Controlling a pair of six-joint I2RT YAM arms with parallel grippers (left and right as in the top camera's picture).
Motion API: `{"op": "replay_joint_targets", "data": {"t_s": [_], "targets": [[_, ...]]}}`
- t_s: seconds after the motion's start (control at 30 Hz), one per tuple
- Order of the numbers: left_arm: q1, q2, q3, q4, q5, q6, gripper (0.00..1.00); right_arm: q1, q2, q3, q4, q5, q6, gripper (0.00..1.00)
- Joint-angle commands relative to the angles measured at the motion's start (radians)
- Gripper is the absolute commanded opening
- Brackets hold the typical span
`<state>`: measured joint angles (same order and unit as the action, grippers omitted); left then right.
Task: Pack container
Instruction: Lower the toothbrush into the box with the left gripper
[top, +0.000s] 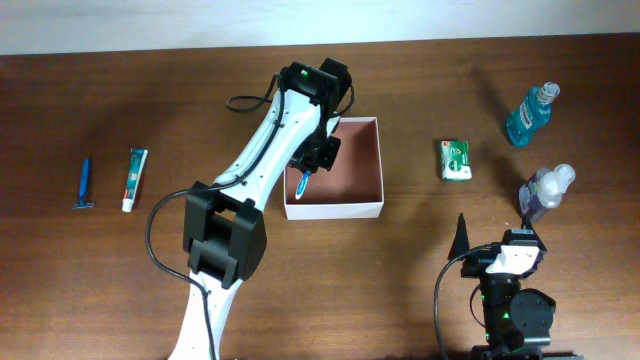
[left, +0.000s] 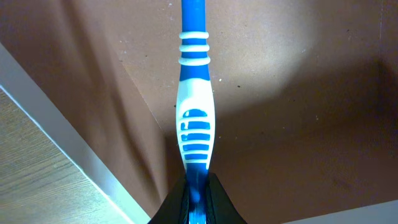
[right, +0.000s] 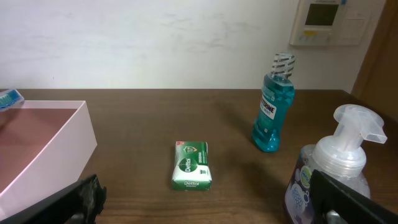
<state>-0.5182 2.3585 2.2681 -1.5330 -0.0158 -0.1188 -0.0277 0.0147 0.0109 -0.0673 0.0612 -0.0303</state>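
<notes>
Overhead, you have the left gripper (top: 311, 163) shut on a blue-and-white toothbrush (top: 300, 186), poised over the near-left corner of the container (top: 340, 209), which sits mid-table. The right gripper (top: 497, 232) rests well apart at the near right, jaws spread wide and holding nothing. A razor (top: 85, 184) and a toothpaste tube (top: 134, 180) lie far to the left. By the look of it, you are on the step of placing the toothbrush.

Left wrist view: the fingers pinch the toothbrush partway along, and the brush points away over the reddish-brown floor, with the white wall (left: 62, 127) running just to one side. Whether the brush touches the floor, you cannot tell. Your next move probably calls for lowering until it lies flat, then letting go without catching that wall.

Right wrist view: the container's side wall shows at far left, apart from the spread fingers. A green soap packet (right: 191, 165), a mouthwash bottle (right: 272, 112) and a pump bottle (right: 329, 168) wait outside it.
</notes>
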Motion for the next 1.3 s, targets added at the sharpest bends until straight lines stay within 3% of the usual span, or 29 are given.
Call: {"op": "replay_joint_targets", "data": {"t_s": [0.0,0.57,0.93,1.27], "targets": [[-0.005,0.003,-0.004,-0.005,0.000,0.038,0.01,0.008,-0.007,-0.005,-0.008,0.002,0.001,0.98],[-0.005,0.003,-0.010,0.034,-0.007,0.032,0.01,0.008,-0.007,-0.005,-0.008,0.002,0.001,0.98],[-0.005,0.003,-0.011,0.060,-0.007,0.148,0.02,0.008,-0.007,-0.005,-0.008,0.002,0.001,0.98],[-0.005,0.029,-0.013,0.065,-0.007,0.151,0.02,0.008,-0.007,-0.005,-0.008,0.002,0.001,0.98]]}}
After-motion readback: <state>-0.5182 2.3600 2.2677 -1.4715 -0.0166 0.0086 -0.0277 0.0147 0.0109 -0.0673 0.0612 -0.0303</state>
